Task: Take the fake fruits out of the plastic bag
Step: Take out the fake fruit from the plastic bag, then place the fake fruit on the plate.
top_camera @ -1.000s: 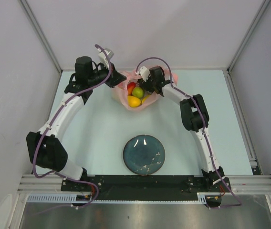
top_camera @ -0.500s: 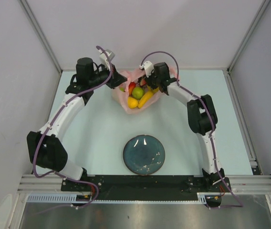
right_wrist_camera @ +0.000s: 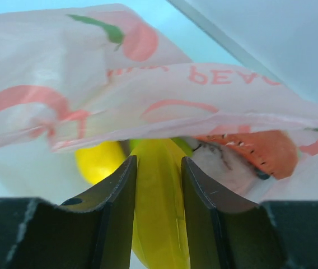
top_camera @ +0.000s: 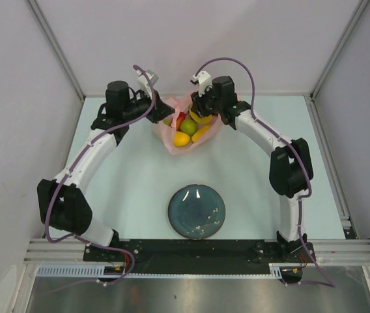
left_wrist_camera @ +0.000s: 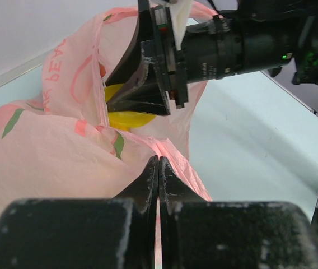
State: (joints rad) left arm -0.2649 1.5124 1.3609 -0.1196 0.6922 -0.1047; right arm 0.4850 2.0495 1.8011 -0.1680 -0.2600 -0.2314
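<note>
Where both arms reach: the far middle of the table (top_camera: pixel 139 176), meeting at one pink bag.
Left claw (left_wrist_camera: pixel 158 168): closed tight, pinching a fold of the plastic bag (left_wrist_camera: pixel 52 151) at its left side.
Plastic bag: crinkled, translucent pink, lying open on the table.
Fake fruits (top_camera: pixel 188 124): heaped inside the bag; green, red and yellow ones show.
Plate (top_camera: pixel 197 210): round, dark blue, near the arm bases, well apart from the bag.
Right claw (right_wrist_camera: pixel 158 168): inside the bag's mouth, fingers clamped on either side of a yellow fruit (right_wrist_camera: pixel 158 213).
</note>
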